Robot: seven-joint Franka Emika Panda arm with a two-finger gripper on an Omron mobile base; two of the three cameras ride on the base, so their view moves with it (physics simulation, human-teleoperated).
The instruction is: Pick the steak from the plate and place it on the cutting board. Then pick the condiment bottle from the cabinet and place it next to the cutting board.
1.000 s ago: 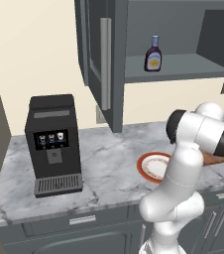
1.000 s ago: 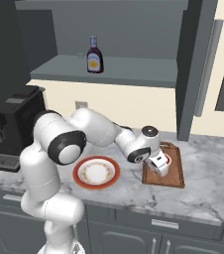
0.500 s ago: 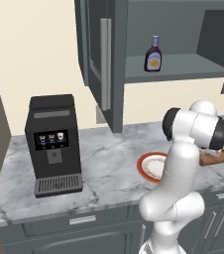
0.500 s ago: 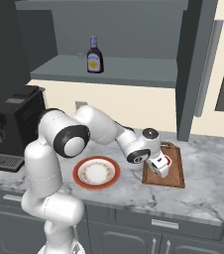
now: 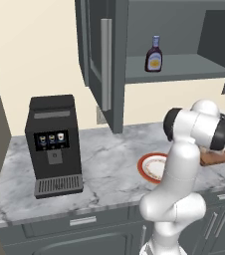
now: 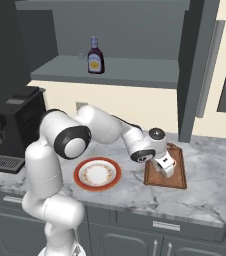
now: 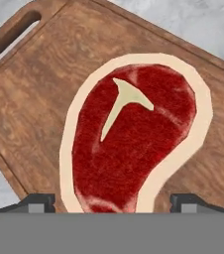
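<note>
So the steak (image 7: 134, 139) is lying flat on the cutting board (image 7: 44, 99) now, and the gripper (image 6: 166, 167) hangs right over it with its two fingertips (image 7: 37, 202) spread wide, one on each side of the meat and not pinching it, so I'd call the steak about to be grasped. The plate (image 6: 97, 174) sits bare just beside the board, on the coffee machine (image 5: 55, 144) side. If I were doing this bit, I'd close on the steak and lift it straight up off the board before swinging anywhere, because the tips are low beside the steak and a sideways move could drag it toward the board's edge. Once the steak is on the plate it's a climb to the bottle (image 6: 95, 56), which stands upright on the cabinet (image 5: 104, 60) shelf, up above and back from the board, cap up; the open door and the shelf lip look like the stuff to steer around, and I'd come at the bottle from the front and grab the fat body, not the neck. As for the steak, from the hand camera its long way runs at a slant to the board's long edges, the wide rounded end farther from the gripper and the narrower end pointing back between the fingertips.
</note>
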